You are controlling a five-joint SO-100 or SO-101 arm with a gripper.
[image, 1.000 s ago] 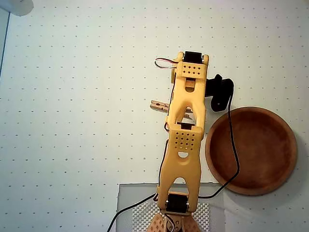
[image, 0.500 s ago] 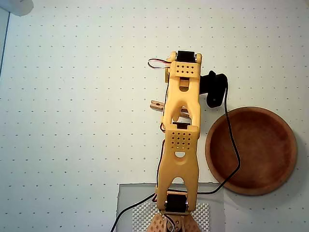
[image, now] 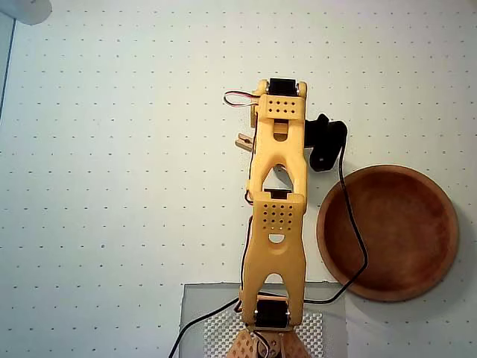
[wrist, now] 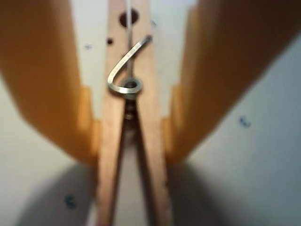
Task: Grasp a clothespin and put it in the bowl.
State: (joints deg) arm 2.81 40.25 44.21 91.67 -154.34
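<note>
In the wrist view, a light-tan wooden clothespin [wrist: 134, 117] with a metal spring runs lengthwise between my two orange fingers [wrist: 51, 94]. Both fingers press against its sides, so my gripper [wrist: 130, 141] is shut on it, close over the white dotted table. In the overhead view, only one end of the clothespin [image: 243, 142] sticks out to the left of the orange arm [image: 277, 149]. The arm hides the gripper there. The round reddish-brown wooden bowl [image: 387, 231] sits empty to the right of the arm, apart from the clothespin.
A black cable [image: 356, 231] runs from the black wrist camera [image: 326, 142] across the bowl's left rim to the arm's base. A grey mat [image: 195, 313] lies under the base at the bottom edge. The white dotted table [image: 112, 186] stretches left and up.
</note>
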